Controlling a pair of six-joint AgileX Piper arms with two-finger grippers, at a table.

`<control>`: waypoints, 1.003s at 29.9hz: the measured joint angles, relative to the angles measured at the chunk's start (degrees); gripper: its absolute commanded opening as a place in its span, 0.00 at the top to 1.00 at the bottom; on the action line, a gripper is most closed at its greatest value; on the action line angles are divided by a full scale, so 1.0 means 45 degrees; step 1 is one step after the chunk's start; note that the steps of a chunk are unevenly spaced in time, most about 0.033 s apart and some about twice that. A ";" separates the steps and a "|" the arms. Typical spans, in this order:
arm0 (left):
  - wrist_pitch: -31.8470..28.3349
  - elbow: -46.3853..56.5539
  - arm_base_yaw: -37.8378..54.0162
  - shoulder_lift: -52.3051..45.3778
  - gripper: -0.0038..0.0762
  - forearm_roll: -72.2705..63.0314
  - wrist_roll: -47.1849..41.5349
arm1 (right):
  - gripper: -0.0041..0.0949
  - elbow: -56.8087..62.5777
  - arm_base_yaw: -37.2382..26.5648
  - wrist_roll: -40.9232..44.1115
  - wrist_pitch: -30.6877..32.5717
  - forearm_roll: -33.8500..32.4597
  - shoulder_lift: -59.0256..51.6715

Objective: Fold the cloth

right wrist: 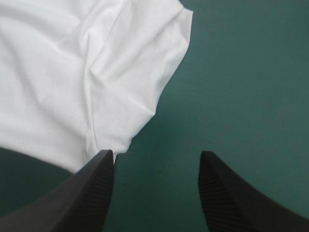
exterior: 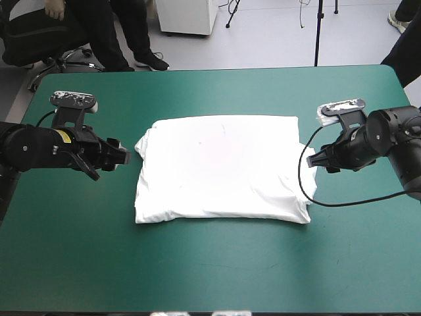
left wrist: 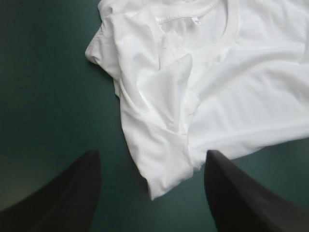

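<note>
T-shirt (exterior: 220,168), where is it lying?

Flat on the teal-green bench (exterior: 210,263), folded into an oblong between the two claws.

Which way does it run?

Its long axis goes from claw to claw. The collar (left wrist: 193,17) end points toward the left claw (exterior: 122,157), the other end toward the right claw (exterior: 314,160).

And the claws?

Both released, holding nothing. A folded edge lies just ahead of the left claw's spread fingers, and a corner sits just beside one finger of the right claw.
</note>
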 measured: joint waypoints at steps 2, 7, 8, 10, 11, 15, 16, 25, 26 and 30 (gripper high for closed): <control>0.0000 -0.0016 0.0000 -0.0070 0.38 -0.0044 0.0000 | 0.43 0.0000 0.0000 0.0169 -0.0426 -0.0083 0.0247; 0.0000 -0.0016 0.0000 -0.0042 0.38 -0.0277 0.0000 | 0.43 0.0000 0.0000 0.0332 -0.1578 -0.0433 0.1615; 0.0000 -0.0016 0.0000 -0.0042 0.38 -0.0330 0.0000 | 0.43 0.0000 0.0000 0.0364 -0.1744 -0.0492 0.1968; 0.0000 -0.0016 0.0000 -0.0042 0.38 -0.0406 0.0000 | 0.43 0.0000 0.0000 0.0407 -0.2145 -0.0602 0.2679; 0.0000 -0.0016 0.0000 -0.0042 0.38 -0.0446 0.0000 | 0.43 0.0000 0.0000 0.0419 -0.2344 -0.0642 0.3025; 0.0000 -0.0016 0.0000 -0.0042 0.38 -0.0560 0.0012 | 0.40 0.0000 -0.0147 0.0479 -0.3046 -0.0439 0.4176; 0.0000 -0.0016 0.0000 -0.0042 0.38 -0.0560 0.0012 | 0.40 0.0000 -0.0254 0.0479 -0.3177 -0.0255 0.4468; 0.0000 -0.0016 0.0000 -0.0042 0.38 -0.0589 0.0036 | 0.42 0.0000 -0.0693 0.0288 -0.3789 0.0116 0.6061; 0.0000 -0.0016 0.0000 -0.0042 0.38 -0.0589 0.0036 | 0.43 0.0000 -0.0693 0.0272 -0.3856 0.0116 0.6119; 0.0000 -0.0025 0.0000 -0.0042 0.38 -0.0589 0.0036 | 0.57 0.0000 -0.0693 0.0262 -0.3921 0.0131 0.6392</control>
